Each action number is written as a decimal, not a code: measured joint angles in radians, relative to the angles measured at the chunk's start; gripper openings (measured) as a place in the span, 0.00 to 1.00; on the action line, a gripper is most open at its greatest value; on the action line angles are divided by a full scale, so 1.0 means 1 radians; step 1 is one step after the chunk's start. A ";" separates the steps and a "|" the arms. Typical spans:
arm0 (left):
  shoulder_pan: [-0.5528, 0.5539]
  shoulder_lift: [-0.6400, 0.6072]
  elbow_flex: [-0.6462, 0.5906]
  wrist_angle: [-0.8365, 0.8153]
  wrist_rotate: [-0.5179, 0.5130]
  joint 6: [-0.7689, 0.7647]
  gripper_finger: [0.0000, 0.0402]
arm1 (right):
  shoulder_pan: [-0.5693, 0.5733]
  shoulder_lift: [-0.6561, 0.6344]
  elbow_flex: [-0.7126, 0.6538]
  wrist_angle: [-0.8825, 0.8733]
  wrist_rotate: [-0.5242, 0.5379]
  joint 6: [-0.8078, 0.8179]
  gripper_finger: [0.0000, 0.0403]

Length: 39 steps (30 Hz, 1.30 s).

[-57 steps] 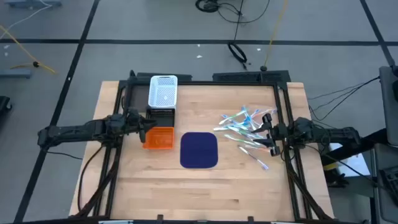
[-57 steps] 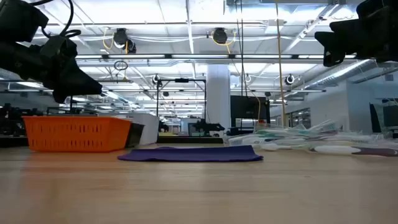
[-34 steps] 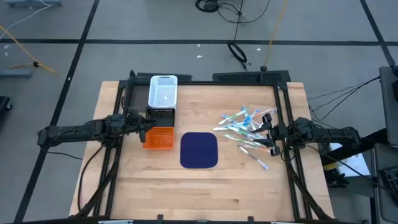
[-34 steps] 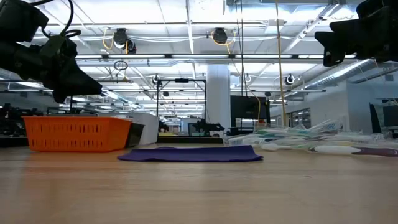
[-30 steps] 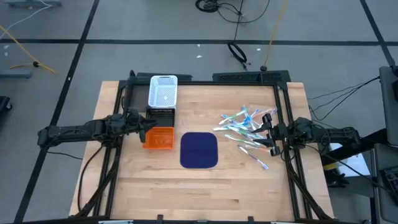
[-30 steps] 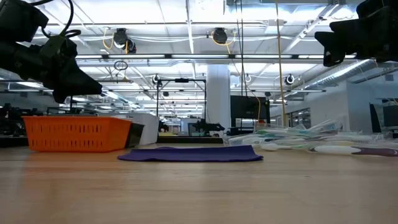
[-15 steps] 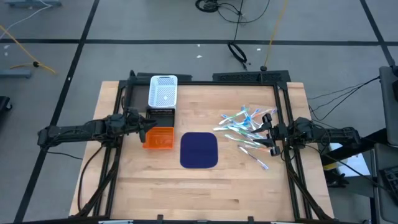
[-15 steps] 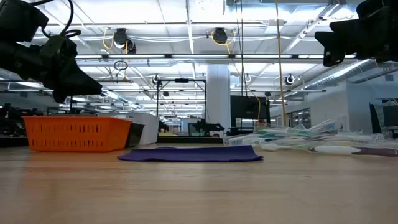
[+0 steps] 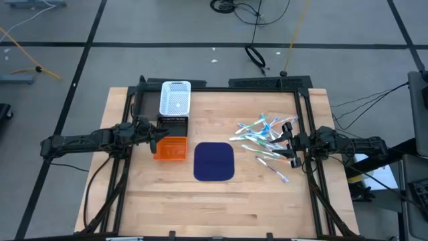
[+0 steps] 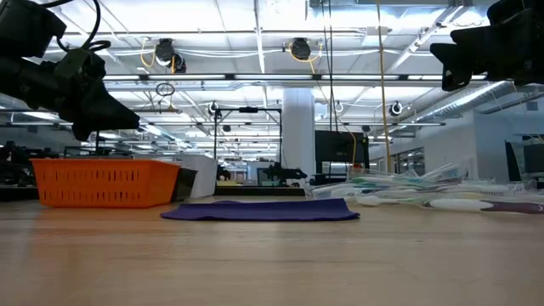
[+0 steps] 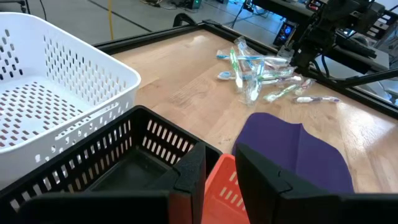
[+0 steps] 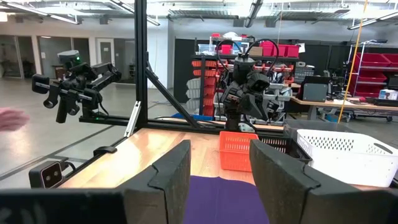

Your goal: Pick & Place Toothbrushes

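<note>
Nothing has changed since the earlier frames, so your task has not started. The toothbrushes [image 9: 264, 139] still lie heaped near the table's right edge. Your right gripper [image 9: 291, 146] hovers beside them, fingers apart and empty; your left gripper [image 9: 158, 132] waits over the baskets [image 9: 174, 120], fingers slightly apart, holding nothing.

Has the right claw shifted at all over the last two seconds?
No. The right claw hangs in the same spot beside the pile of thin white toothbrushes.
</note>
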 joint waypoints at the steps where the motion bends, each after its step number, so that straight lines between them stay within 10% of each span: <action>1: 0.000 0.000 0.000 0.000 0.000 0.000 0.22 | 0.000 0.000 0.000 0.000 0.000 0.000 0.39; 22: 0.000 0.000 0.000 0.006 0.000 0.127 0.22 | 0.001 0.000 0.000 0.060 0.003 0.159 0.39; 29: 0.000 0.000 0.000 0.166 -0.007 0.157 0.22 | -0.001 0.077 0.056 -0.084 0.343 0.105 0.36; 39: 0.000 0.000 0.000 0.329 -0.050 0.165 0.22 | -0.020 0.447 0.259 -0.365 0.450 0.160 0.34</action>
